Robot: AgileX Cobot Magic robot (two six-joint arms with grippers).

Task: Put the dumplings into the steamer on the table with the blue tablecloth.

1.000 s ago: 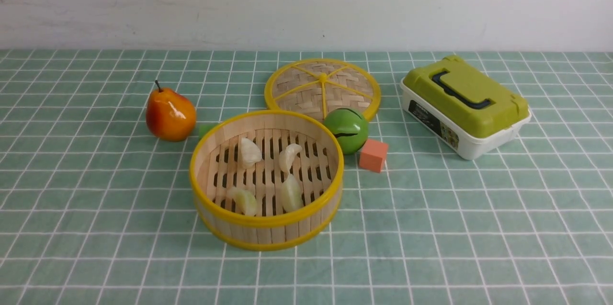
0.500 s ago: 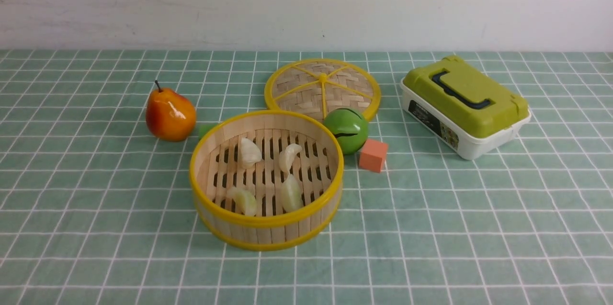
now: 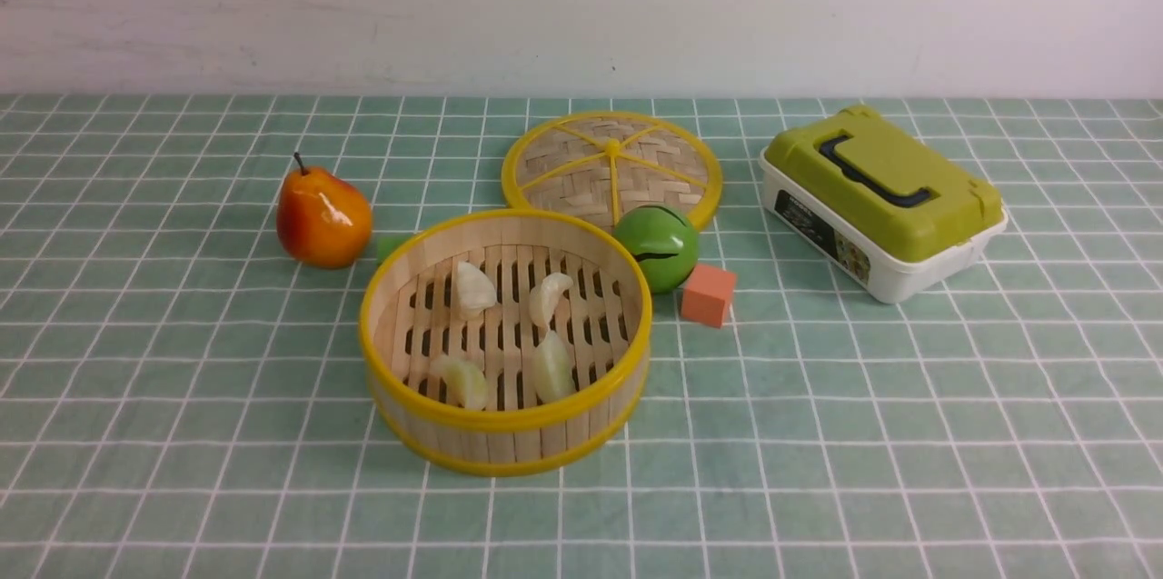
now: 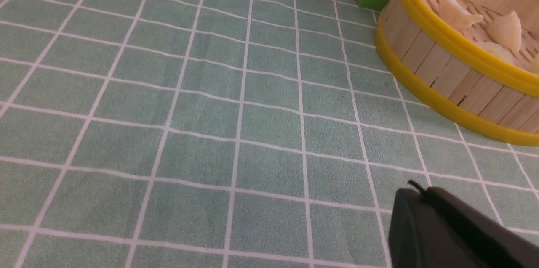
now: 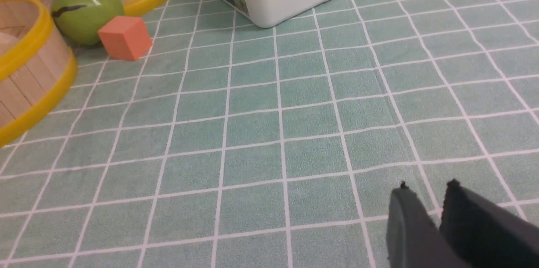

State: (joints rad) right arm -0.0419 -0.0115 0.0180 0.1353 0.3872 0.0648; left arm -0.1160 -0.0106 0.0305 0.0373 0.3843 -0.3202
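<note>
The steamer (image 3: 505, 423) stands at the middle of the table on the blue tablecloth (image 3: 863, 397). Several pale dumplings (image 3: 474, 288) lie on its slatted floor. Neither gripper shows in the front view. In the left wrist view my left gripper (image 4: 421, 190) is shut with nothing in it, low over bare cloth and apart from the steamer (image 4: 446, 70) and its dumplings (image 4: 457, 12). In the right wrist view my right gripper (image 5: 428, 186) stands open by a narrow gap with nothing between its fingers, over bare cloth well away from the steamer (image 5: 29, 74).
A flat woven lid (image 3: 611, 163) lies behind the steamer. A green ball (image 3: 658, 244) and an orange cube (image 3: 708, 294) sit beside its right wall. A pear (image 3: 323, 217) and a small green block (image 3: 391, 245) are at its left. A green-lidded box (image 3: 881, 197) stands far right.
</note>
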